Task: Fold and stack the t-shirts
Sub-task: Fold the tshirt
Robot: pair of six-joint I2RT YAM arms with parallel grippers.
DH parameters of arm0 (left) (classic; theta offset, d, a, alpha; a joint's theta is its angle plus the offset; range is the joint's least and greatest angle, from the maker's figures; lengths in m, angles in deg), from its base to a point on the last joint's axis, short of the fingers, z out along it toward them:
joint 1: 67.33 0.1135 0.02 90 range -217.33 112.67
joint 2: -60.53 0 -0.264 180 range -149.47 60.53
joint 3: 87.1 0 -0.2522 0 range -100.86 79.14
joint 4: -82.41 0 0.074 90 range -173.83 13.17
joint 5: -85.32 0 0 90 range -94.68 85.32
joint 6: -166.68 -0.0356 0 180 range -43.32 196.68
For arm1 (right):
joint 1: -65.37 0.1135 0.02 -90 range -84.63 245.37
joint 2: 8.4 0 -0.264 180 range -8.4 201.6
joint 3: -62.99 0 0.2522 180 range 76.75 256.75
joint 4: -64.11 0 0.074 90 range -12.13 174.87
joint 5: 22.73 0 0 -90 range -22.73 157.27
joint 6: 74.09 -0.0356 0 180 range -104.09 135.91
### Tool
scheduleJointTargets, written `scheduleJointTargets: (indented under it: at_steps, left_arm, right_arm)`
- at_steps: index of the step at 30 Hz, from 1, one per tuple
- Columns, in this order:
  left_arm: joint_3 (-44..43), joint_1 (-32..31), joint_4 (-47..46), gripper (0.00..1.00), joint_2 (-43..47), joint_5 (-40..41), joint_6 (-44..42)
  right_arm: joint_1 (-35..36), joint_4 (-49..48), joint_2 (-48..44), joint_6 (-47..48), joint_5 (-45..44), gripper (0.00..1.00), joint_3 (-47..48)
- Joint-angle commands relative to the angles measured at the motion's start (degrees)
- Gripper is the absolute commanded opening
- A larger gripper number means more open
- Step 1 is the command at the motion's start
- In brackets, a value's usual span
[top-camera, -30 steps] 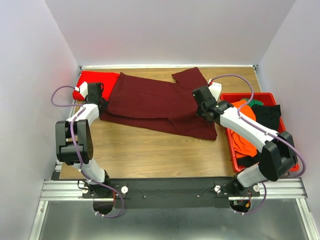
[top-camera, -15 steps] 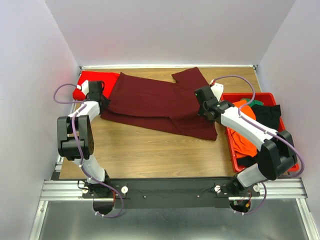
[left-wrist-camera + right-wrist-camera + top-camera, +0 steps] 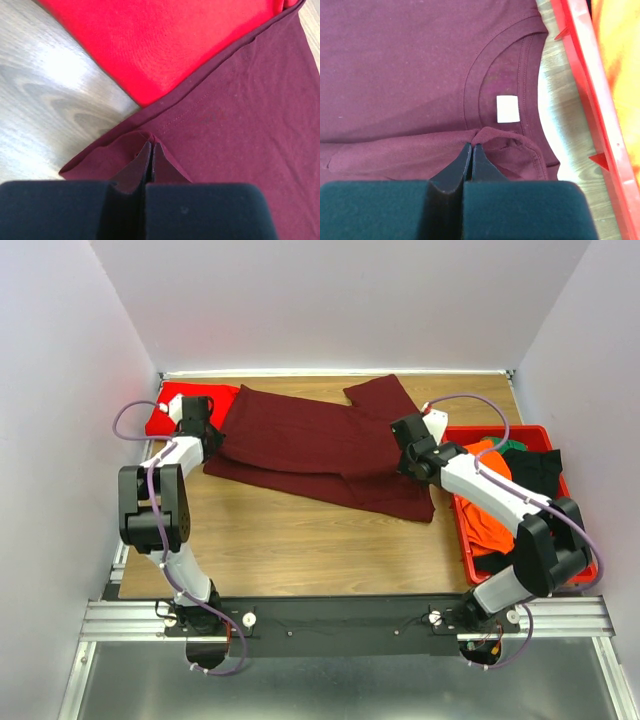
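The dark maroon t-shirt point(image 3: 310, 445) lies partly folded lengthwise across the table. Its white neck label point(image 3: 508, 108) shows inside the collar in the right wrist view. The bright red t-shirt point(image 3: 178, 405) lies at the far left, partly under the maroon hem point(image 3: 240, 100). My left gripper point(image 3: 208, 435) is shut on a pinch of the maroon shirt's hem edge point(image 3: 145, 137). My right gripper point(image 3: 408, 455) is shut on a fold of the maroon shirt beside the collar point(image 3: 485, 134).
A red bin point(image 3: 470, 540) at the right holds orange, black and green clothes. Its wall point(image 3: 590, 75) runs close beside the right gripper. White walls enclose the table on three sides. Bare wood point(image 3: 300, 540) lies in front of the shirt.
My left gripper moved slightly toward the far side with the maroon cloth in it. The near fold of the shirt has shifted a little farther over the rest.
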Motion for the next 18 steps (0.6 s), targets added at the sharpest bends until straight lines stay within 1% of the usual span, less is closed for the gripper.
scheduleJointTargets:
  at_steps: [1, 4, 5, 8, 9, 10, 11, 12, 13, 14, 15, 17, 18]
  left_arm:
    - [-2.20, -0.26, -0.54, 0.03, -1.80, -0.18, -0.95]
    - [-3.52, -0.34, -0.63, 0.12, -2.59, -0.27, -1.56]
    - [-4.13, -0.26, -0.72, 0.23, -2.68, -0.53, -1.74]
    - [-4.49, -0.26, -0.72, 0.53, -1.90, -0.44, -2.09]
    - [-4.14, -0.26, -1.16, 0.58, -1.37, -0.01, -2.27]
    - [-3.96, -0.34, -1.16, 0.64, 0.03, 0.52, -2.27]
    - [-3.61, -0.26, -1.16, 0.68, 0.83, 1.05, -2.09]
    - [-3.00, -0.17, -0.90, 0.69, 1.53, 1.92, -2.18]
    - [-2.64, -0.26, -0.55, 0.69, 2.93, 2.36, -2.18]
    - [-2.21, -0.17, -0.02, 0.69, 3.73, 2.89, -1.57]
    - [-0.37, -0.17, 0.59, 0.69, 4.69, 3.51, -1.13]
    - [2.53, -0.26, 0.86, 0.68, 7.85, 4.38, 0.10]
    - [5.76, -0.17, 1.56, 0.67, 9.00, 5.96, 2.11]
  right_arm:
    - [-1.13, -1.43, 1.83, 0.99, 0.78, 0.01, -0.17]
    - [-2.53, -1.87, 4.02, 1.69, 1.65, 0.01, 1.76]
    - [-3.14, -1.87, 5.42, 2.04, 2.35, 0.01, 2.47]
    - [-4.20, -2.14, 7.63, 2.40, 3.15, 0.10, 4.49]
    - [-4.64, -2.40, 9.03, 2.75, 3.76, 0.18, 5.02]
    - [-5.08, -2.66, 9.65, 3.01, 4.11, 0.22, 5.54]
    - [-5.52, -2.66, 10.35, 3.19, 4.55, 0.25, 5.90]
    - [-6.48, -2.75, 10.97, 3.62, 5.43, 0.32, 7.12]
    - [-6.84, -2.84, 12.10, 3.89, 5.96, 0.35, 7.74]
    - [-7.10, -2.84, 12.46, 4.15, 6.40, 0.41, 8.53]
    - [-7.28, -2.84, 12.64, 4.68, 6.66, 0.50, 9.67]
    - [-7.28, -2.75, 12.38, 5.21, 7.01, 0.60, 10.38]
    - [-7.28, -2.75, 11.94, 5.38, 8.15, 0.66, 9.95]
